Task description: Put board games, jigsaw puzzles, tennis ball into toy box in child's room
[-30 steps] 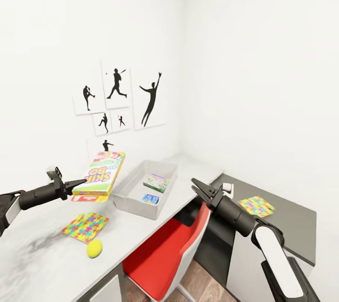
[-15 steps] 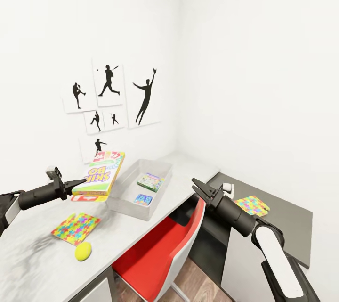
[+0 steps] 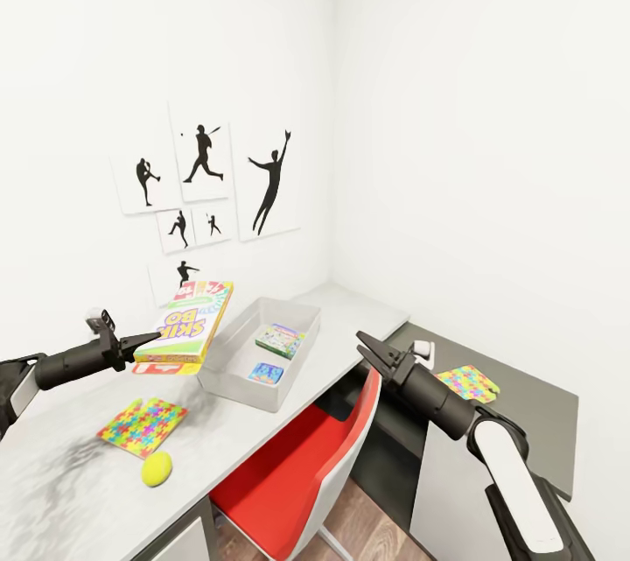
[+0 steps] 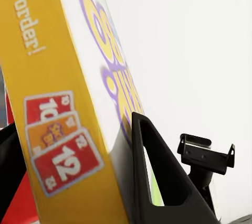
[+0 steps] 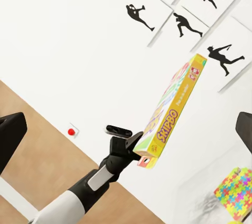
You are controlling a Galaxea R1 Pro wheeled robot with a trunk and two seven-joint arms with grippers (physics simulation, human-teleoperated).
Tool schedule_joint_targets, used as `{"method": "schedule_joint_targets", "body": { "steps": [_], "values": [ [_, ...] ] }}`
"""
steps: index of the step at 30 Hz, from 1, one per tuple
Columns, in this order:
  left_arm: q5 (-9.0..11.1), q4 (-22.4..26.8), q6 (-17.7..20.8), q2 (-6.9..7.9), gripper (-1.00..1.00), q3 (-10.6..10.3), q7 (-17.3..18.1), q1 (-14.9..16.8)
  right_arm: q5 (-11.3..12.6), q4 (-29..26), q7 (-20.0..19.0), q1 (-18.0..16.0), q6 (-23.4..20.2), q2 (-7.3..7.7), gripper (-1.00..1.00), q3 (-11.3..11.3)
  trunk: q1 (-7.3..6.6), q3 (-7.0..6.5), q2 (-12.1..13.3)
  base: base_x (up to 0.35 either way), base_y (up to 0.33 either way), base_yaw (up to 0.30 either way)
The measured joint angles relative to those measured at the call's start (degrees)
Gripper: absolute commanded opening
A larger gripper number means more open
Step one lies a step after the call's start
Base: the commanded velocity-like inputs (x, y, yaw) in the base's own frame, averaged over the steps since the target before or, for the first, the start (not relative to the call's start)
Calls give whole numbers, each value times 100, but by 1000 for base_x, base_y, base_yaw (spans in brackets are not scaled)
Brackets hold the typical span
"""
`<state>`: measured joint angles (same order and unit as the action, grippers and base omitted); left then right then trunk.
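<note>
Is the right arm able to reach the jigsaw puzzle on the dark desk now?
Probably yes: the right gripper is open and empty, the jigsaw puzzle lies uncovered beside that arm, with nothing between them.

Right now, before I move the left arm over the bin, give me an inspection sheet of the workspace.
Surface: table, white-grey top.
Job's things: yellow-green board game held in the air beside the toy box; two small printed boxes inside it; jigsaw puzzle and tennis ball on the table; second jigsaw puzzle on the dark side surface.
Clutter: nothing seen.
Grippers: left gripper shut on the board game's edge; right gripper open, empty.
Cables: nothing seen.
Surroundings: red chair tucked under the table; silhouette posters on the wall.
</note>
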<state>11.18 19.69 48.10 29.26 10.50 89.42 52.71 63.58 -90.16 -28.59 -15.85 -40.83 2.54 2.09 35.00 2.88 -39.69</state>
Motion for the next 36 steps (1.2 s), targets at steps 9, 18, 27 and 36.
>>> {"method": "schedule_joint_targets", "body": {
  "steps": [9,18,27,36],
  "values": [
    [-2,0,-9,10,-100,4,7,-2,0,-2,1,0,4,-1,100,8,-89,-73,163,0,0,0],
    [-8,-2,-108,-1,-100,4,-9,-2,0,-4,0,1,4,-5,100,13,-90,-86,162,55,-66,-120],
    [-18,-1,-113,-7,-100,-1,-41,-3,-1,-2,2,0,7,-2,100,10,-91,-97,161,220,-149,-92],
    [-20,0,-114,-8,-100,4,-47,-3,-1,-2,3,0,26,-2,100,15,-90,-98,163,235,-22,-2]
  ]
}}
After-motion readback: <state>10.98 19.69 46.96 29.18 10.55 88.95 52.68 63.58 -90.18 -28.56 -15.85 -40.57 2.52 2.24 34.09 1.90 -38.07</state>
